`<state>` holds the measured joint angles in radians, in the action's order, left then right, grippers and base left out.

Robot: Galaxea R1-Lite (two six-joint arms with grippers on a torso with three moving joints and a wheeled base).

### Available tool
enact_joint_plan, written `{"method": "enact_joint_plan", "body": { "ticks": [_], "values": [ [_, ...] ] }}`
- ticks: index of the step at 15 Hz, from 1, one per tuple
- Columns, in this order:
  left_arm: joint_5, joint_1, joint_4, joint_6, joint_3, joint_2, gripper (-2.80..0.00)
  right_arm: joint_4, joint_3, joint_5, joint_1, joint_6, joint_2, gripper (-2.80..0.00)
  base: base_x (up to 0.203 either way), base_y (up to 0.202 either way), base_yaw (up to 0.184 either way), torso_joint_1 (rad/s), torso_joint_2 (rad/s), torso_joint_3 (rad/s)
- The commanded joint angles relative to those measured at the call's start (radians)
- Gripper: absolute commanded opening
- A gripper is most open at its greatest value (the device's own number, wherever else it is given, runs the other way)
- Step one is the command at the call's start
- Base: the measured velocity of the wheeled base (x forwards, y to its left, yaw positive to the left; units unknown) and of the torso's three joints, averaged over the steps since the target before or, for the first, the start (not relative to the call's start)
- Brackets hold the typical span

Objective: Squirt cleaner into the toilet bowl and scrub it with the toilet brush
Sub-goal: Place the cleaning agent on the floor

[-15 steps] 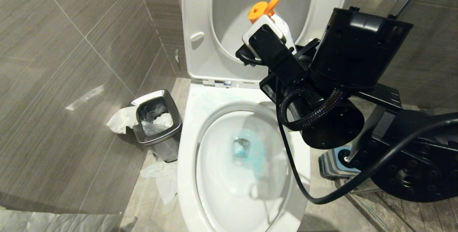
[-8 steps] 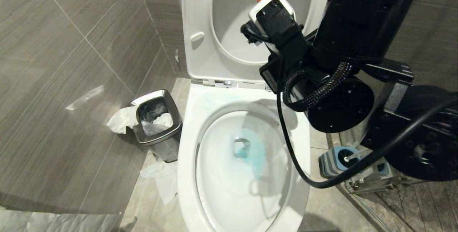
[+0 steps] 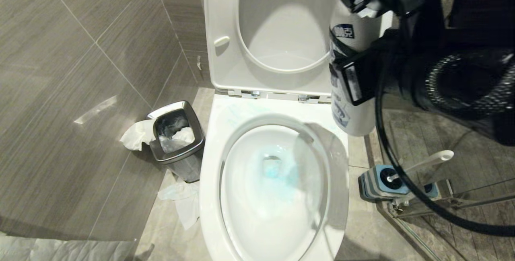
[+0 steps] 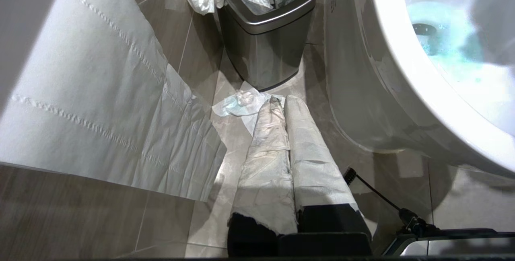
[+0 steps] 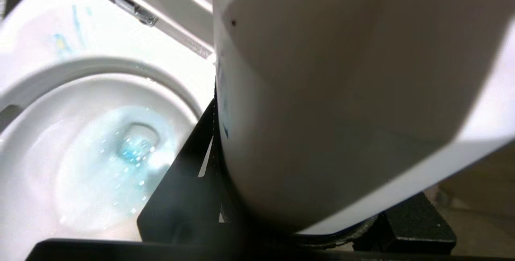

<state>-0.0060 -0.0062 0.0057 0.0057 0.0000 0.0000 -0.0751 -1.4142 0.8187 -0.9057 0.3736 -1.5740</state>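
Observation:
The white toilet bowl (image 3: pixel 213 180) stands open, seat and lid raised. Pale blue cleaner (image 3: pixel 281 174) tints the water round the drain, and faint streaks mark the rear rim. My right gripper (image 3: pixel 351 74) is shut on a white cleaner bottle (image 3: pixel 349 118), held upright above the bowl's right rear edge; its top is hidden behind the wrist. That bottle (image 5: pixel 342 92) fills the right wrist view, with the tinted bowl (image 5: pixel 60 164) beside it. The toilet brush (image 3: pixel 426 160) leans in its holder on the floor to the right. My paper-wrapped left gripper (image 4: pixel 281 102) hangs shut low beside the bowl (image 4: pixel 402 72).
A square steel bin (image 3: pixel 177 140) with tissue stands left of the toilet, and crumpled paper (image 3: pixel 181 200) lies on the floor by it. The grey-and-blue brush holder (image 3: pixel 378 180) sits right of the bowl by a glass panel's rail. Tiled walls close in on both sides.
My right arm has swung the bottle from in front of the raised seat out to the right and turned it upright. The brush handle, hidden before, now shows.

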Motion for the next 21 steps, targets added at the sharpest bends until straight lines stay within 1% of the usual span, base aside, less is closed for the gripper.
{"method": "enact_joint_plan", "body": {
  "ticks": [1, 3, 5, 6, 8, 12, 14, 17, 18, 21],
  "values": [
    [0.000, 0.000, 0.000, -0.001, 0.002, 0.000, -2.80, 0.047, 0.022, -0.005, 0.001, -0.041, 0.108, -2.80, 0.000, 0.000, 0.000, 0.000, 0.00, 0.000],
    [0.000, 0.000, 0.000, 0.000, 0.002, 0.000, -2.80, 0.069, 0.103, -0.048, 0.015, -0.063, 0.194, -2.80, 0.000, 0.000, 0.000, 0.000, 0.00, 0.000],
    [0.000, 0.000, 0.000, 0.000, 0.002, 0.000, -2.80, 0.076, 0.213, -0.113, 0.052, -0.087, 0.282, -2.80, 0.000, 0.000, 0.000, 0.000, 0.00, 0.000],
    [0.000, 0.000, 0.000, -0.001, 0.002, 0.000, -2.80, 0.077, 0.270, -0.150, 0.096, -0.101, 0.325, -2.80, 0.000, 0.000, 0.000, 0.000, 0.00, 0.000],
    [0.000, 0.000, 0.000, 0.000, 0.002, 0.000, -2.80, 0.077, 0.328, -0.241, 0.202, -0.118, 0.368, -2.80, 0.000, 0.000, 0.000, 0.000, 0.00, 0.000],
    [0.000, 0.000, 0.000, 0.000, 0.002, 0.000, -2.80, 0.074, 0.363, -0.447, 0.453, -0.159, 0.383, -2.80, 0.000, 0.000, 0.000, 0.000, 0.00, 0.000],
    [0.000, 0.000, 0.000, 0.000, 0.002, 0.000, -2.80, 0.071, 0.384, -0.542, 0.562, -0.171, 0.372, -2.80, 0.000, 0.000, 0.000, 0.000, 0.00, 0.000],
    [0.000, 0.000, 0.000, -0.001, 0.002, 0.000, -2.80, 0.053, 0.406, -0.669, 0.686, -0.176, 0.327, -2.80, 0.000, 0.000, 0.000, 0.000, 0.00, 0.000],
    [0.000, 0.000, 0.000, -0.001, 0.002, 0.000, -2.80, 0.023, 0.408, -0.701, 0.716, -0.177, 0.300, -2.80, 0.000, 0.000, 0.000, 0.000, 0.00, 0.000],
    [0.000, 0.000, 0.000, 0.000, 0.002, 0.000, -2.80, -0.131, 0.413, -0.783, 0.801, -0.177, 0.206, -2.80, 0.000, 0.000, 0.000, 0.000, 0.00, 0.000]
  ]
}}
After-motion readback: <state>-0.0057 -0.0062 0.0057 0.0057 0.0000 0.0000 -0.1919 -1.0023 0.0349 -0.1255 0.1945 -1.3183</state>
